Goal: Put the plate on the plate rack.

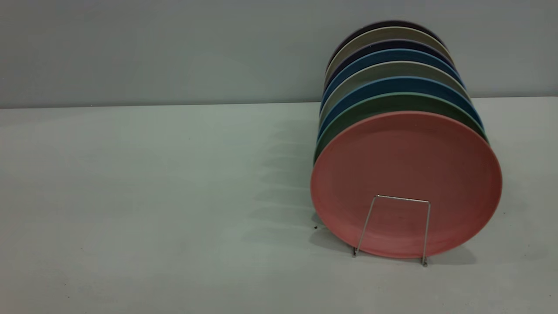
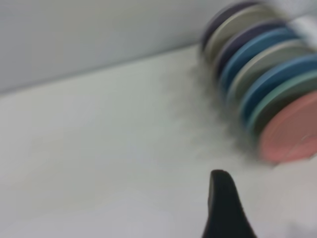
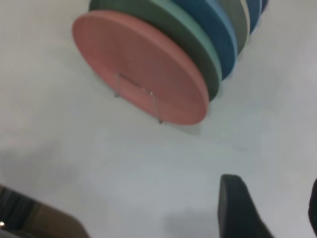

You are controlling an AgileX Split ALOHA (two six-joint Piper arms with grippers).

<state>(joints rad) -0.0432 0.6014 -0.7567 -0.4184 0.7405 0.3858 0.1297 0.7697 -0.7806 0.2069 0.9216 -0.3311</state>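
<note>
The left claw (image 2: pixel 225 208) is away from the plate rack (image 1: pixel 394 229), and it is wide. The plate (image 1: pixel 405 183) stands on its edge in the plate rack, at the front of the row, on the table (image 1: pixel 152 196). The right claw (image 3: pixel 277 208) is apart from the plate rack, wide, holding nothing.

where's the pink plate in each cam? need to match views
Exterior view: the round salmon-pink matte plate stands on edge at centre-right, frontmost in the row.
Left wrist view: at the right edge, nearest end of the row.
Right wrist view: upper centre-left.
Shared landmark: the teal-green plate directly behind it.
</note>
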